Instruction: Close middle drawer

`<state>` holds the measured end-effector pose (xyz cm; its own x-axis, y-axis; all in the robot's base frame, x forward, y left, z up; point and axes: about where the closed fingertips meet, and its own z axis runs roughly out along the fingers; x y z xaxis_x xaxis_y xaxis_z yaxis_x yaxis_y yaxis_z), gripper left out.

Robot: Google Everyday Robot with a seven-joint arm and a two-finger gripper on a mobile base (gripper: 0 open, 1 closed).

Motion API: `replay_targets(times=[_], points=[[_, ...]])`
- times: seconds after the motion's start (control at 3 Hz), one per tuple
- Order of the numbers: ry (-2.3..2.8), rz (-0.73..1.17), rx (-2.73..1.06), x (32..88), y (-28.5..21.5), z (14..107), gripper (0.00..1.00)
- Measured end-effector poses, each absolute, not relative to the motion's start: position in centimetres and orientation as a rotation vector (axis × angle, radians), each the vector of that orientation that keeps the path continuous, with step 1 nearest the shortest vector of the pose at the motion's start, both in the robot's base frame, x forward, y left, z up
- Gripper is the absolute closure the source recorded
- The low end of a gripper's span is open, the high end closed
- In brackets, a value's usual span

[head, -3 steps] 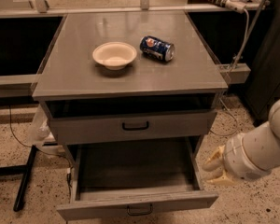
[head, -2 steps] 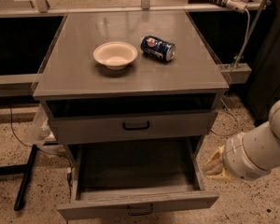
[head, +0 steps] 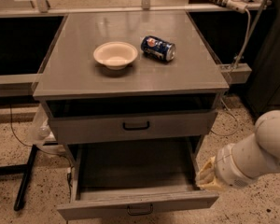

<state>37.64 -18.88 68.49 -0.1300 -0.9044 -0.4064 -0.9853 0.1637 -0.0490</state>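
Tool (head: pixel 206 175) low on the right of the cabinet, at the end of the white arm (head: pixel 259 153), just beside the right wall of the middle drawer (head: pixel 130 174) and a little behind its front panel. Pressed together; only a pale, bunched shape to see there. Not clear whether already touching the drawer wall or only very near to it.

Against one second ago: come a little lower and a little closer to the drawer's right front corner. No change in the drawer itself: pulled far out toward the camera as before, long tray bare, small black handle (head: pixel 140 210) at the centre of the low front. Above it, top drawer (head: pixel 130 127) shut. On the counter (head: pixel 74 78), a cream bowl (head: pixel 115 55) and a blue can (head: pixel 157 48) lying on its side near each other, as before.

Meaning for the task, as a judgement: closing not yet begun, only the approach. From this place at the side no good push possible; probably necessary to get in front of the panel and press it straight toward the cabinet, near the centre so the tray does not skew.
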Motion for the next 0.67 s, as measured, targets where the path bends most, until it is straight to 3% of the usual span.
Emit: replay_targets(times=[0.67], points=[[2.178, 0.415, -1.772, 35.0, -17.3, 53.1, 1.0]])
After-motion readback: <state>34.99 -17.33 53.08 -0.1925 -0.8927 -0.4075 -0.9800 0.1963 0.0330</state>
